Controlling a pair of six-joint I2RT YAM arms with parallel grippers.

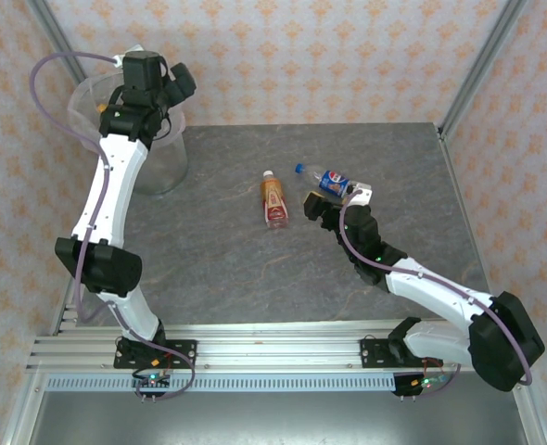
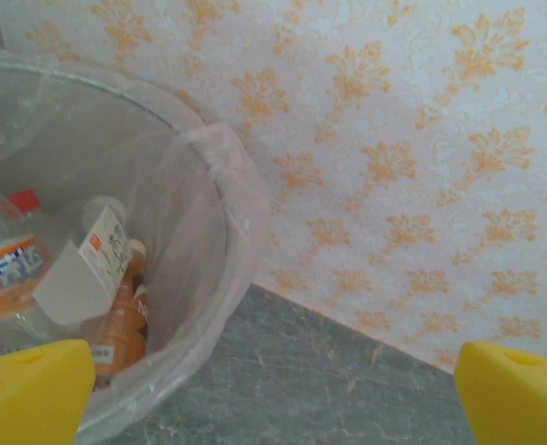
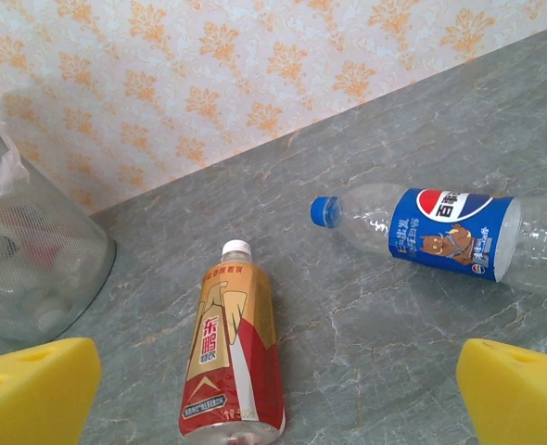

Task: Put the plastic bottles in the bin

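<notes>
The bin (image 1: pixel 167 167) at ten o'clock holds some bottles (image 2: pixel 116 311) — orange-label bottle (image 1: pixel 274 200), blue-label bottle (image 1: pixel 332 182) lie outside; left gripper (image 2: pixel 273 394), right gripper (image 3: pixel 278 389) apart, empty.

— What's around me?
— Cream wallpaper (image 1: pixel 301 56) with orange floral motifs at twelve, nine and three o'clock.
— And under me?
— My grey marbled tabletop (image 1: pixel 255 278); a metal post (image 1: pixel 480 65) at one o'clock, an aluminium rail (image 1: pixel 273 348) at six.

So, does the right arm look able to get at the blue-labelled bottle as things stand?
Probably yes: the right gripper is open close by the blue-labelled bottle, with bare table before it, and the orange-labelled bottle lies apart to one side.
</notes>
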